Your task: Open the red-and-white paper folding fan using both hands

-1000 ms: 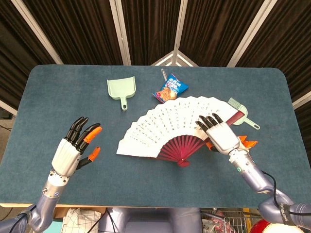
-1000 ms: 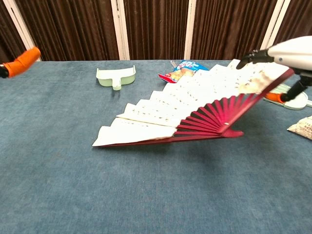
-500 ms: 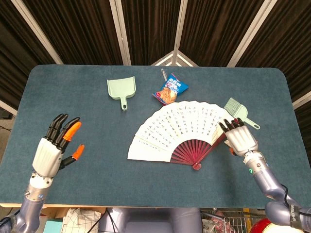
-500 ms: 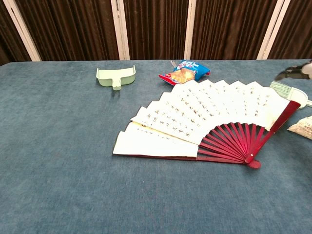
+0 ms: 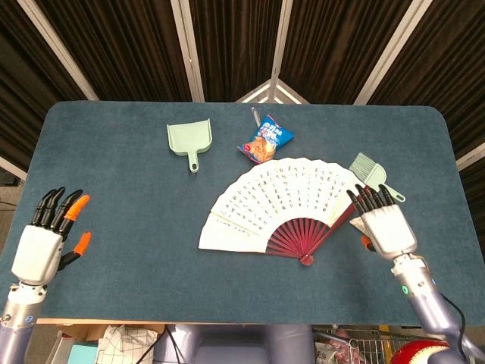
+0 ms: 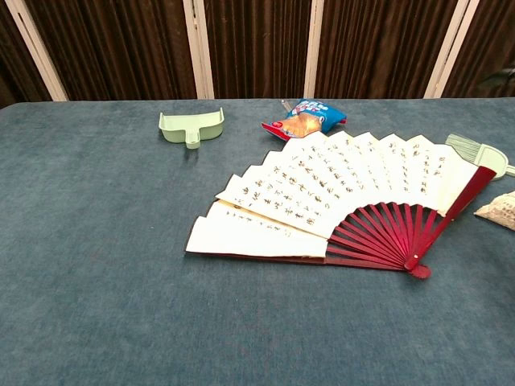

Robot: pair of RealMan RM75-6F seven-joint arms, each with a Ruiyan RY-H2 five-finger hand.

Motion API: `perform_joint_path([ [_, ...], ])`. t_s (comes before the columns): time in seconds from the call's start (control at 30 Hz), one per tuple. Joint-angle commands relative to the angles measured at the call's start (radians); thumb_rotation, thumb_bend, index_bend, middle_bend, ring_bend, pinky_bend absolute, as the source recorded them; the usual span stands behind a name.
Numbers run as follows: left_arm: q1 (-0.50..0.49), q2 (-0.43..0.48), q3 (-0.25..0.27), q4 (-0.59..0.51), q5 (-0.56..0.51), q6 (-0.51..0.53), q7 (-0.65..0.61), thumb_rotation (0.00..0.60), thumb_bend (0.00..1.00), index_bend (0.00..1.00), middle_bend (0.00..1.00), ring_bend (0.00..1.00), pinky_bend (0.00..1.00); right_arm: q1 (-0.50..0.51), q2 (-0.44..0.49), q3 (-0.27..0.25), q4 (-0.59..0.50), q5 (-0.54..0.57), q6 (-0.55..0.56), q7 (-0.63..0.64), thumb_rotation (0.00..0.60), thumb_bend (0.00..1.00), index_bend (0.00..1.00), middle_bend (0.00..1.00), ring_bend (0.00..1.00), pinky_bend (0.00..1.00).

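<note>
The fan [image 5: 280, 201] is lying spread flat on the table [image 5: 114, 182], right of centre, looking fully opened, so neither hand is needing to hold it. The right hand [image 5: 385, 227] is hovering just beside its red guard, fingers apart and empty; the left hand [image 5: 47, 241], likewise open-fingered, is hanging well apart at the near-left edge. The pivot is pointing toward the robot, the leaf arcing away, its long axis running left-right.

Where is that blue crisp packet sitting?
In the head view, the blue crisp packet lies toward the table's far edge, behind the open red-and-white paper fan, right of the green dustpan.

Green dustpan [image 5: 189, 141], snack bag [image 5: 264, 140], green brush [image 5: 371, 173] on blue table [image 5: 114, 197].
</note>
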Motion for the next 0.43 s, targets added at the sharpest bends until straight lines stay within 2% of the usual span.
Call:
perform_joint_path([
  [0.03,0.036,0.036,0.02,-0.016,-0.079,-0.068,0.052,0.6,0.52,0.15,0.09,0.0,0.08,-0.177,-0.031,-0.074,0.034,-0.21,0.231,0.201,0.6,0.25,0.08,0.08,0.19,0.09],
  [0.13,0.044,0.067,0.025,-0.046,-0.126,-0.115,0.092,0.6,0.5,0.14,0.09,0.0,0.08,-0.253,-0.072,-0.094,0.133,-0.255,0.32,0.286,0.6,0.25,0.09,0.08,0.19,0.1],
  [0.27,0.056,0.097,0.021,-0.089,-0.137,-0.115,0.098,0.6,0.5,0.14,0.09,0.0,0.08,-0.321,-0.116,-0.09,0.252,-0.259,0.385,0.377,0.6,0.25,0.11,0.08,0.19,0.1],
  [0.43,0.076,0.109,0.006,-0.106,-0.169,-0.104,0.12,0.6,0.47,0.13,0.08,0.0,0.08,-0.371,-0.103,-0.07,0.276,-0.273,0.457,0.384,0.6,0.25,0.11,0.08,0.19,0.1],
])
